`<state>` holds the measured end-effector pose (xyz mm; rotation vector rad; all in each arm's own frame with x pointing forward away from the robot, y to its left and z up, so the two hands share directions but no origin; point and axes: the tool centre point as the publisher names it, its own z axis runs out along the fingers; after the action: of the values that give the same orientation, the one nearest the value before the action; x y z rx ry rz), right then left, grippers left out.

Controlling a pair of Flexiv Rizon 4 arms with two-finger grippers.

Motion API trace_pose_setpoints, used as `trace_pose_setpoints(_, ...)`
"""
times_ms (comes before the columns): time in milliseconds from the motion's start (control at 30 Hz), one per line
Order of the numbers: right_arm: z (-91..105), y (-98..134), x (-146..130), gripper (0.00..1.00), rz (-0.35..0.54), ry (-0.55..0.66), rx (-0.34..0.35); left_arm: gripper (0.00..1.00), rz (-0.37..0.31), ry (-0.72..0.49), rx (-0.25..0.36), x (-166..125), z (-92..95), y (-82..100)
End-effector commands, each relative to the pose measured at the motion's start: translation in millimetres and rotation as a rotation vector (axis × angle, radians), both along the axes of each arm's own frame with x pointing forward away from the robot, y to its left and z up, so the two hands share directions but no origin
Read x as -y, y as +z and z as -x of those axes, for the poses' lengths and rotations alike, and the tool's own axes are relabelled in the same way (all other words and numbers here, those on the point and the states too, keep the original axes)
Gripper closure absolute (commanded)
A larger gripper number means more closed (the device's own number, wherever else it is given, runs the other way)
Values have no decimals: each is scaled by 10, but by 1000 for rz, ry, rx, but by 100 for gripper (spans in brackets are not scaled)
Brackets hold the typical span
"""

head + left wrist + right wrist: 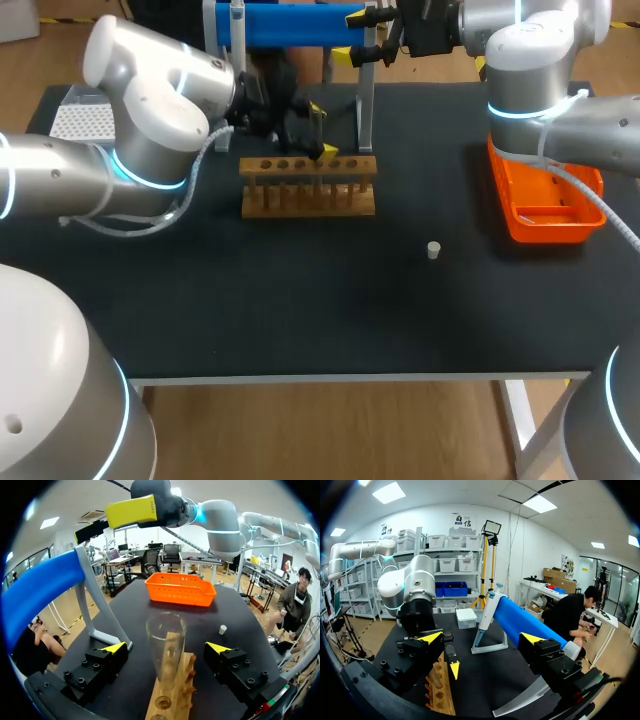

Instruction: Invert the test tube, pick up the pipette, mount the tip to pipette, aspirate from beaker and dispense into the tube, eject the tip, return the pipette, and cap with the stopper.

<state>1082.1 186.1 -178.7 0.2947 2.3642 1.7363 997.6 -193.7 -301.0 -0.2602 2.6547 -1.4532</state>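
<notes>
A clear glass test tube stands in the wooden rack, its wide rim toward the wrist camera. My left gripper is open around it, with a gap on both sides. From above, the left gripper hovers at the rack's back edge. The pipette hangs from its stand's blue crossbar at the far edge. My right gripper is open beside the crossbar's right end. In the right wrist view the crossbar slants just ahead of that gripper. A small white stopper lies on the mat.
An orange tray sits at the right edge under my right arm. A white tip box stands at the far left corner. The pipette stand's upright rises right behind the rack.
</notes>
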Motion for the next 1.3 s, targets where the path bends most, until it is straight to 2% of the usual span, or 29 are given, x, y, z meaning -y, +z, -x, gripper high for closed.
trace_pose_setpoints(33,3,7,2,0,3,0,-1,0,5,-3,-2,8,-40,-55)
trace_pose_setpoints(633,3,7,2,0,3,0,-1,0,-11,-47,0,38,-128,-109)
trace_pose_setpoints(1300,3,7,2,0,3,0,-1,0,-25,-49,-2,33,-94,-117)
